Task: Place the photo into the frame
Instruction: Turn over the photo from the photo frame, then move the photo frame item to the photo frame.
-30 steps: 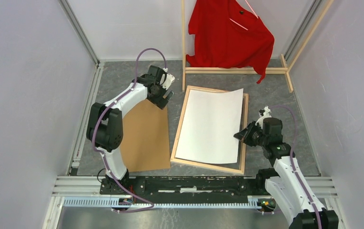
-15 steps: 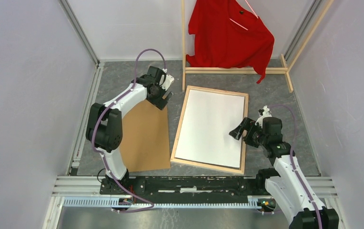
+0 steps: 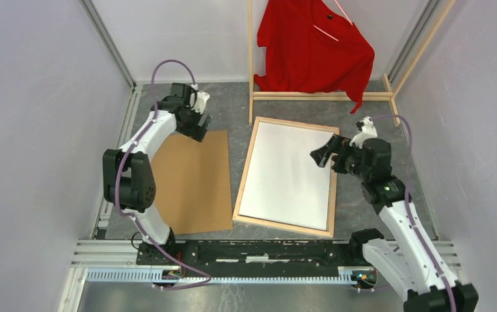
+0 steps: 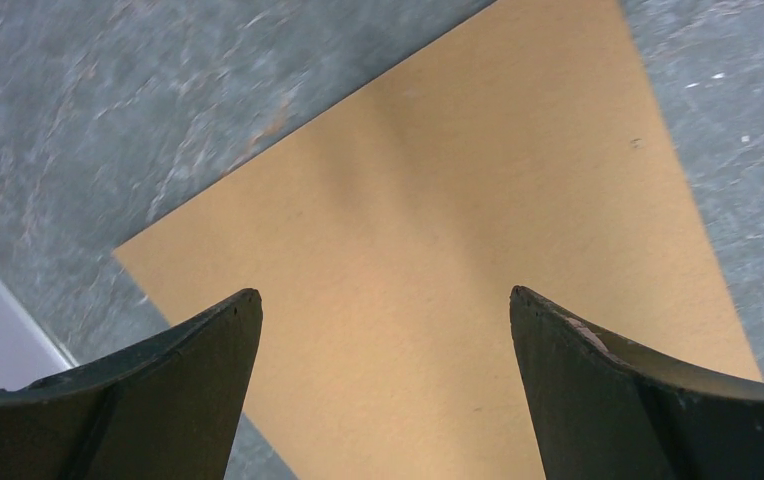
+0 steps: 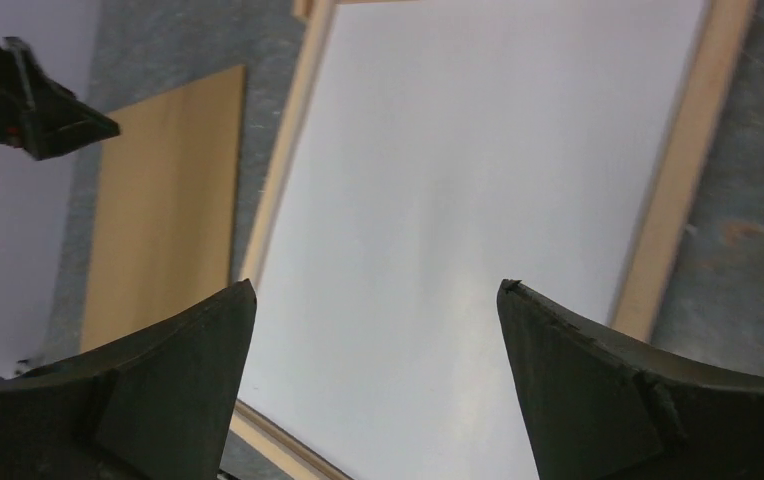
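**On the grey table: photo lies white side up inside the frame, both grippers released**

At the left of the mottled, stone-grey table (image 3: 376, 130), the left gripper (image 3: 197, 129) hangs over the far corner of a plain brown backing board (image 3: 190, 182). The board is a thin, matt rectangle lying flat, with its far edge cut straight. In the left wrist view the two dark, curved fingers (image 4: 158, 370) stand wide apart above the board's corner, clasping nothing; they do not touch the board.

Just right of the board, and apart from it by a narrow strip of table, lies the frame (image 3: 242, 175), bare-wood side up. Its pale timber rails form a large rectangle, slightly skewed to the table edge. The photo (image 3: 288, 172) sits inside those rails, its plain white back uppermost. The sheet looks smooth and flat and fills the recess from rail to rail. No printed side shows.

Over the frame's right rail, towards its far end, the right gripper (image 3: 322, 153) is poised with its jaws spread and empty. The right wrist view looks down between its black fingers (image 5: 598, 380) onto the white sheet and the wooden rail beyond it. The fingers appear clear of the paper.

At the far edge, behind the frame, stands a light wooden clothes rack (image 3: 321, 96) of thin square battens. A soft red shirt (image 3: 314, 49) hangs from it, its hem drooping past the lower bar.
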Robot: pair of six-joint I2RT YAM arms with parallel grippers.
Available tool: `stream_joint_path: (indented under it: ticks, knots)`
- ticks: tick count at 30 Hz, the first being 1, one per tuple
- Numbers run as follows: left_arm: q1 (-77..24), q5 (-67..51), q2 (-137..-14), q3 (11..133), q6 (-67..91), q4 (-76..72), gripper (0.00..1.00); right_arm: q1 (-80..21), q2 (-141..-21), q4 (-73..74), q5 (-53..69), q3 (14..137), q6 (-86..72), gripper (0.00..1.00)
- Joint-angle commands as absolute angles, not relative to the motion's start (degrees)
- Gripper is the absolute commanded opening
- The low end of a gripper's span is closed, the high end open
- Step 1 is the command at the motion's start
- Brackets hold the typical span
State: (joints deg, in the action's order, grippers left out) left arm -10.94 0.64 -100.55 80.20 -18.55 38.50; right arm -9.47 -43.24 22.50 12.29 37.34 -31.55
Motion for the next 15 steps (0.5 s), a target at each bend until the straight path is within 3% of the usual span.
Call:
stream_joint_path:
  ticks: [1,3,6,10,15]
  knots:
    - [-5.34,-0.49,-95.83,81.34,-18.14,41.11,1.0,-21.83,-54.74,6.9,13.67,42.24,-37.7,0.98]
    - [-1.92,1.95,-94.89,81.23,-18.59,42.16,1.0,-33.68,-64.01,11.54,0.99,54.1,-33.35,0.98]
    - [2.08,9.69,-93.36,79.47,-19.95,41.95,0.98,-43.15,-79.27,12.79,-1.89,67.7,-30.76,0.98]
    - [5.83,18.41,-90.33,73.36,-22.11,38.13,0.94,-47.39,-95.96,13.96,-0.14,79.92,-31.6,0.94]
    - [9.11,27.15,-86.95,62.91,-26.08,31.72,0.91,-50.5,-107.29,15.82,-0.83,86.78,-35.78,0.93]
